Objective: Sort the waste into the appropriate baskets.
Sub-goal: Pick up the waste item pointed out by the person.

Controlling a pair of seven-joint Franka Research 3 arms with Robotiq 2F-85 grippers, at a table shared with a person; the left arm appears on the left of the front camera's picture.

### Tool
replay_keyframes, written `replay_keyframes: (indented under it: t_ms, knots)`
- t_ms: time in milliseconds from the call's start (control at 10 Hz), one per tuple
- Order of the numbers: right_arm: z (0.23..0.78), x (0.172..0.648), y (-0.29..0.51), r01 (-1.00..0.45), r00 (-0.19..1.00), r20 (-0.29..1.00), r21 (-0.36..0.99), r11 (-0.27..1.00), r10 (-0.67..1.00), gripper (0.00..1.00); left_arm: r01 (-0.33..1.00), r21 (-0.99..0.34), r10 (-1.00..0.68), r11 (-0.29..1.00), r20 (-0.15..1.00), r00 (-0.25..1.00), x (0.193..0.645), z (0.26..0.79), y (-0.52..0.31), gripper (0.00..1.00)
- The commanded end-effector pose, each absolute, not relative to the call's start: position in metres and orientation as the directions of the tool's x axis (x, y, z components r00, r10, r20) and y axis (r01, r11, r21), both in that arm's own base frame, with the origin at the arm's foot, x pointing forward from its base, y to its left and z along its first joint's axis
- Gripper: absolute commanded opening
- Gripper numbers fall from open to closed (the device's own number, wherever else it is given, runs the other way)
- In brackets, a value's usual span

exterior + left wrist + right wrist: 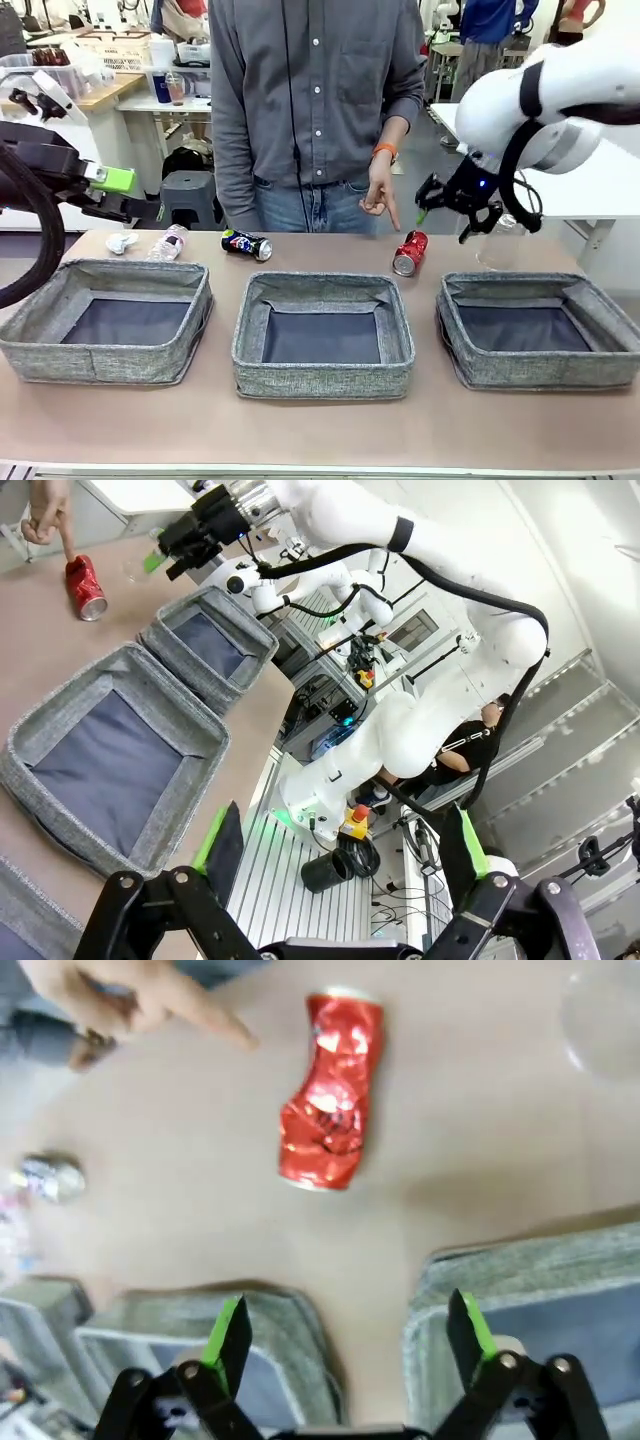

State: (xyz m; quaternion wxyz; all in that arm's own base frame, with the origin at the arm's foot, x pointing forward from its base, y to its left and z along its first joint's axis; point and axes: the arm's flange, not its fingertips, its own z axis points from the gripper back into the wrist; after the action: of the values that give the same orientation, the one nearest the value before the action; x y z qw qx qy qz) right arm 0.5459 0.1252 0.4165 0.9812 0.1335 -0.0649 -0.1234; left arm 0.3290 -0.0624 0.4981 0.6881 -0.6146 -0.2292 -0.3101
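Note:
A crushed red can (410, 253) lies on the table behind the gap between the middle basket (320, 378) and the right basket (540, 372). A person's hand (380, 195) points a finger down at it. My right gripper (445, 222) hovers open just right of the can; the right wrist view looks down on the red can (330, 1090) beyond the open right gripper (345, 1335). A dark can lies behind the left end of the middle basket; behind the left basket (95, 360) lie a clear bottle (168, 243) and a white paper ball (121, 242). My left gripper (140, 197) hangs open and empty above them.
Another clear bottle (497, 245) stands behind the right basket, under the right arm. The person stands close against the far table edge. Bare tabletop runs along the front of the three baskets. All three basket floors are bare.

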Motion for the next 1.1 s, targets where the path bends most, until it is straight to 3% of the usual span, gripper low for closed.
replay_keyframes:
  t_ms: [0, 100, 300, 400, 1000]
  knots:
    - [0.423, 0.559, 0.141, 0.186, 0.960, 0.158, 0.251, 0.950, -0.230, 1.00, 0.723, -0.690, -0.129, 0.034, 0.714, 0.688, 0.329, 0.498, -0.064, 1.00]
    - [0.417, 0.546, 0.125, 0.225, 0.961, 0.094, 0.278, 0.934, -0.259, 1.00, 0.723, -0.690, -0.129, 0.034, 0.714, 0.688, 0.329, 0.498, -0.064, 1.00]
    - [0.411, 0.548, 0.139, 0.177, 0.973, 0.107, 0.239, 0.955, -0.207, 1.00, 0.723, -0.690, -0.129, 0.034, 0.714, 0.688, 0.329, 0.498, -0.064, 1.00]
    - [0.400, 0.560, 0.155, 0.202, 0.974, 0.069, 0.151, 0.968, -0.214, 1.00, 0.723, -0.690, -0.129, 0.034, 0.714, 0.688, 0.329, 0.498, -0.064, 1.00]
    - [0.359, 0.632, 0.160, 0.271, 0.952, 0.101, 0.160, 0.949, -0.289, 1.00, 0.723, -0.690, -0.129, 0.034, 0.714, 0.688, 0.329, 0.498, -0.064, 1.00]
